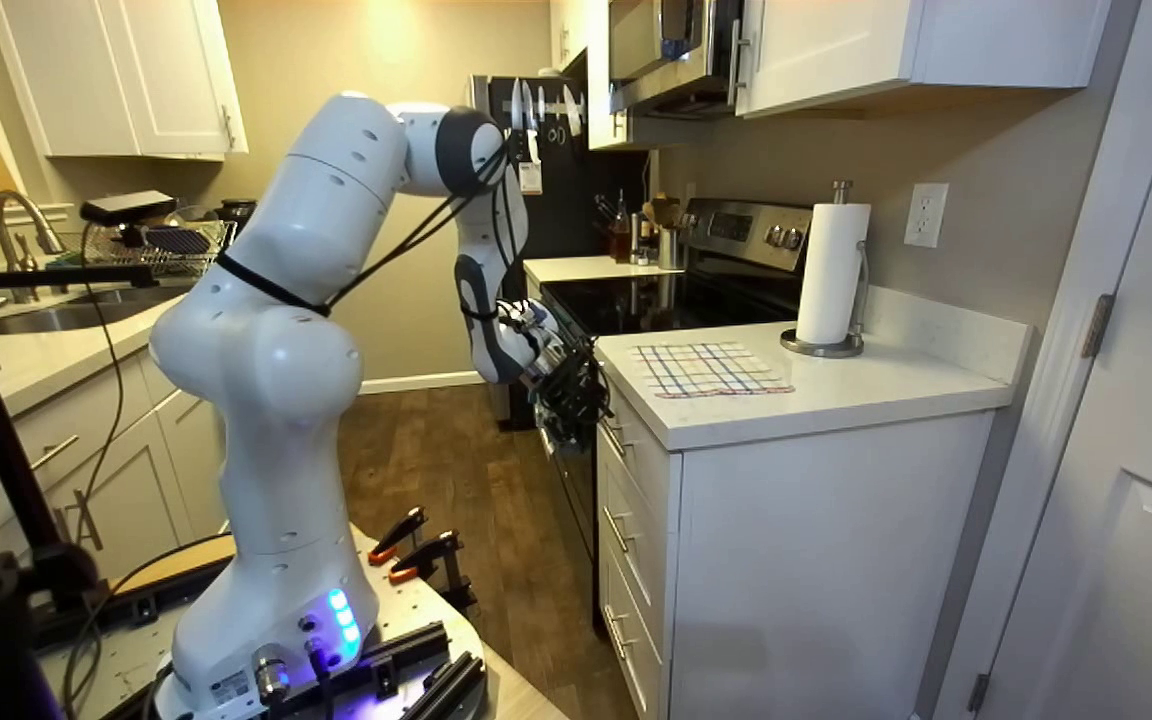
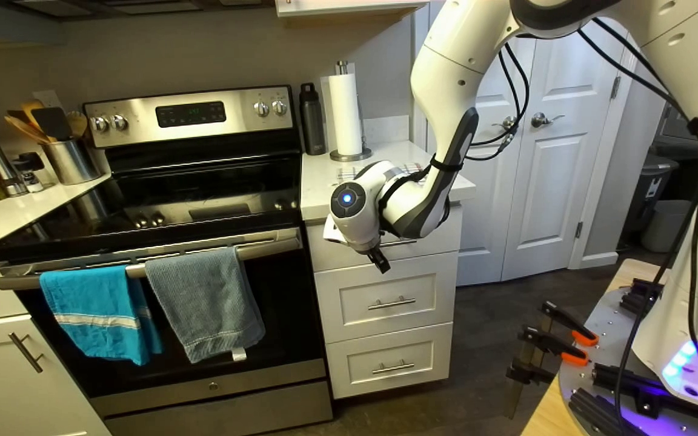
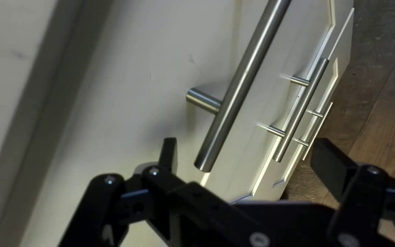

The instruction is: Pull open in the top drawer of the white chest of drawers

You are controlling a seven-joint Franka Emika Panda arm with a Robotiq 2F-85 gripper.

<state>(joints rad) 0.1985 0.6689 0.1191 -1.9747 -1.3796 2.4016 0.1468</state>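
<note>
Gaping wide with nothing in their hold, the jaws of the gripper (image 3: 247, 159) stand near a metal bar handle (image 3: 239, 85); in the wrist view its end shows in the gap between them, touching neither. That handle is fixed to the top drawer (image 2: 437, 239), which sits closed just under the countertop (image 1: 856, 385) of the white chest of drawers (image 1: 826, 560). On top are a checked cloth (image 1: 708, 370) and a paper towel roll (image 1: 831, 275); the stove (image 2: 234, 181) stands alongside.
</note>
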